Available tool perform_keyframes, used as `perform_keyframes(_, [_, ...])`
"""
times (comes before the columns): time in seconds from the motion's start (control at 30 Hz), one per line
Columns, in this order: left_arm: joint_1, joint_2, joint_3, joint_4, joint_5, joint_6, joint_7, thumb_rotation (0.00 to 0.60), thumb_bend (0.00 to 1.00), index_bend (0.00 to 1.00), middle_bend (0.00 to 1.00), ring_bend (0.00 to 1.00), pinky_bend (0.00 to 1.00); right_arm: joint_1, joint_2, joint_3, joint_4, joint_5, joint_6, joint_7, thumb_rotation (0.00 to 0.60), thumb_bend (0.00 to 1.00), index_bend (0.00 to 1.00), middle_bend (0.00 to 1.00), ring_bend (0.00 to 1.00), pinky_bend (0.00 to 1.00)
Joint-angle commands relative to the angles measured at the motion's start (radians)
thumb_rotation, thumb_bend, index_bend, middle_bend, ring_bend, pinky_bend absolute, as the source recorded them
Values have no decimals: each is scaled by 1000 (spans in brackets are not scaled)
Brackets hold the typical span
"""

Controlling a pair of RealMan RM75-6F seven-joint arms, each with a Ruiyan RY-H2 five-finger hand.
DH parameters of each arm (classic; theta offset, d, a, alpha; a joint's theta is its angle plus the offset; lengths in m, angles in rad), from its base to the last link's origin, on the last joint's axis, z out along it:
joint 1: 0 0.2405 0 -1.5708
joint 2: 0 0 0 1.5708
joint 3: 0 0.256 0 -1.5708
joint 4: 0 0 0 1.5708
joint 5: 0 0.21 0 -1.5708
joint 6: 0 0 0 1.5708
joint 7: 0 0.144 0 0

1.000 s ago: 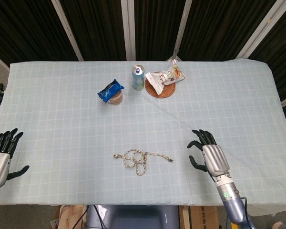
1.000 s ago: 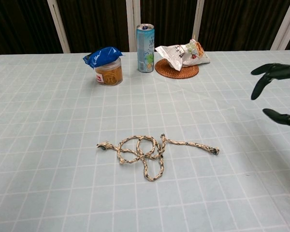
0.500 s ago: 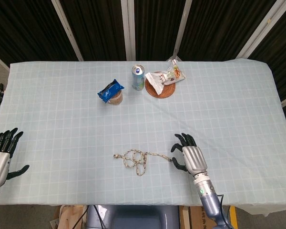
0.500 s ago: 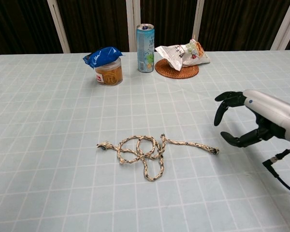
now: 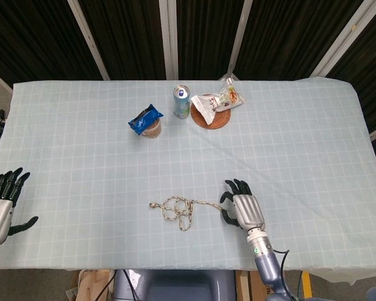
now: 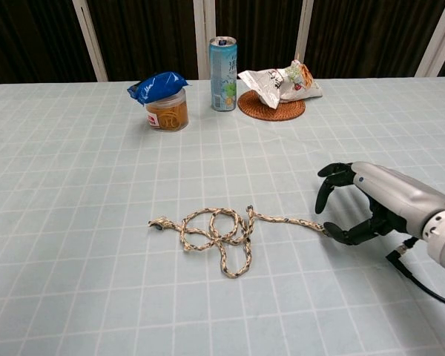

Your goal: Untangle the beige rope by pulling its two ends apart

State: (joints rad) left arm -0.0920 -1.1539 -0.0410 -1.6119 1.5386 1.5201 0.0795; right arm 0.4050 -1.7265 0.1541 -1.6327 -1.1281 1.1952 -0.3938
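Note:
The beige rope [image 5: 178,211] [image 6: 216,231] lies in tangled loops on the light checked tablecloth near the front middle. Its left end [image 6: 158,222] points left and lies free. The rope's right end [image 6: 320,227] runs straight to my right hand [image 5: 242,207] [image 6: 365,202]. That hand hovers low over this end, fingers above and thumb below, still apart, and I see no grip on the rope. My left hand [image 5: 1,207] stays at the table's front left corner, fingers spread, holding nothing, far from the rope. It does not show in the chest view.
At the back middle stand a drink can [image 5: 182,101] [image 6: 222,63], a jar topped with a blue packet [image 5: 148,122] [image 6: 165,104], and a snack bag on a woven coaster [image 5: 214,105] [image 6: 276,87]. The table's front edge [image 5: 175,266] is close in front of the rope.
My right hand has moved left and down from the table's right side to the rope's right end. The rope and my left hand have not moved.

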Motion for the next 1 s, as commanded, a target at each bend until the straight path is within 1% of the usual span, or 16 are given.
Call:
perform_keyframes(0.03, [0,0,0,-1,-1,-2,-1,600,66,0,0,0,0,0,-8,-3,4,5,0,0,600,429,485,149,0,0])
perform_keyframes(0.43, [-1,1,0,-1,-5,-4,-4,600,67,0,0,0,0,8,-41,2,47,22,0,-3,600,428,513,157,0,0])
perform_keyframes(1.0, [-2,1,1,-4,-3,-3,-4,600,67,0,0,0,0,9,-54,2,54,37,4,-3,600,429,630,198,0,0])
